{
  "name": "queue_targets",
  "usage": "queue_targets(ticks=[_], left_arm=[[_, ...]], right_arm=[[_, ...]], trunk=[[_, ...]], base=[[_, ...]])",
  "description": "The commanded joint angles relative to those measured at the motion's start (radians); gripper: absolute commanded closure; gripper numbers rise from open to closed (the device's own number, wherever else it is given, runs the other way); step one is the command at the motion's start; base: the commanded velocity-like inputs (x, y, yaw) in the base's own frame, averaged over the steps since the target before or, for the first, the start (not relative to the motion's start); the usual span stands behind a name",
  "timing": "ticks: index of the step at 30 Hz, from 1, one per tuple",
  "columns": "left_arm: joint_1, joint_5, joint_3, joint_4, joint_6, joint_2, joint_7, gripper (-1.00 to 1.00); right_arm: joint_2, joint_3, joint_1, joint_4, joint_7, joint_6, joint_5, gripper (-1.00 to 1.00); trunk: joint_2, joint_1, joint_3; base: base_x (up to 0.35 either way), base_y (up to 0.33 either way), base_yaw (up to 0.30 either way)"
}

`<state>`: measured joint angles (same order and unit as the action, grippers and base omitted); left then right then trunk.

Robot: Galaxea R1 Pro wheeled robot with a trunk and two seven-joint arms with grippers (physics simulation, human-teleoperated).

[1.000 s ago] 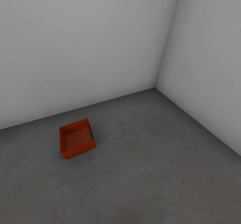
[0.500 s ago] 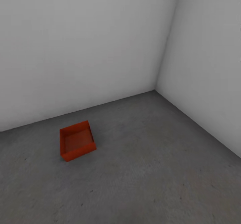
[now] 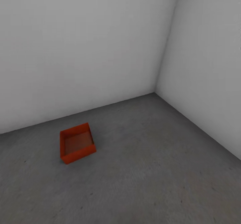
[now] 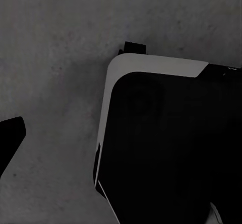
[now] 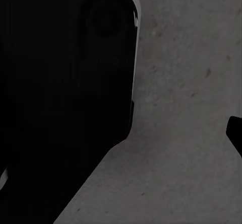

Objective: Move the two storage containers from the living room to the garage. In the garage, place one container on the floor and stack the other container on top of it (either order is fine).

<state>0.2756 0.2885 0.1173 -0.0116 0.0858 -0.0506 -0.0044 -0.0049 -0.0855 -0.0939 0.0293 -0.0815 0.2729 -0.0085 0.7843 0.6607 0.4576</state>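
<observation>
One red-orange storage container (image 3: 77, 143) stands upright and empty on the dark grey concrete floor (image 3: 144, 170) of the garage, a short way out from the white back wall. Nothing is stacked in it or on it. In the left wrist view a dark fingertip (image 4: 10, 136) sits at the picture's edge over bare concrete. A dark fingertip (image 5: 236, 132) likewise shows at the edge of the right wrist view. Neither gripper holds anything, and both are far from the container.
Two plain white walls meet in a corner (image 3: 155, 89) at the back right. My own dark, white-edged base (image 4: 166, 143) takes up much of the left wrist view, and the base (image 5: 60, 83) also shows in the right wrist view, close above the floor.
The whole head picture has slid slightly, with the container and the wall's foot now a little lower in it: the camera moved, not the container.
</observation>
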Motion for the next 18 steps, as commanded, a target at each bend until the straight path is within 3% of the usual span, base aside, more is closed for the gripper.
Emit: queue_targets(ticks=[1, 18], left_arm=[[0.001, 0.009, 0.009, 0.001, 0.003, 0.000, 0.000, -1.00], [0.001, 0.009, 0.009, 0.001, 0.003, 0.000, 0.000, -1.00]], right_arm=[[0.000, -0.008, -0.001, 0.003, -0.004, 0.005, -0.001, -1.00], [0.000, -0.008, -0.001, 0.003, -0.004, 0.005, -0.001, -1.00]], trunk=[[0.001, 0.000, -0.001], [0.001, 0.000, -0.028]], base=[[0.000, 0.000, 0.000], [0.000, 0.000, 0.000]])
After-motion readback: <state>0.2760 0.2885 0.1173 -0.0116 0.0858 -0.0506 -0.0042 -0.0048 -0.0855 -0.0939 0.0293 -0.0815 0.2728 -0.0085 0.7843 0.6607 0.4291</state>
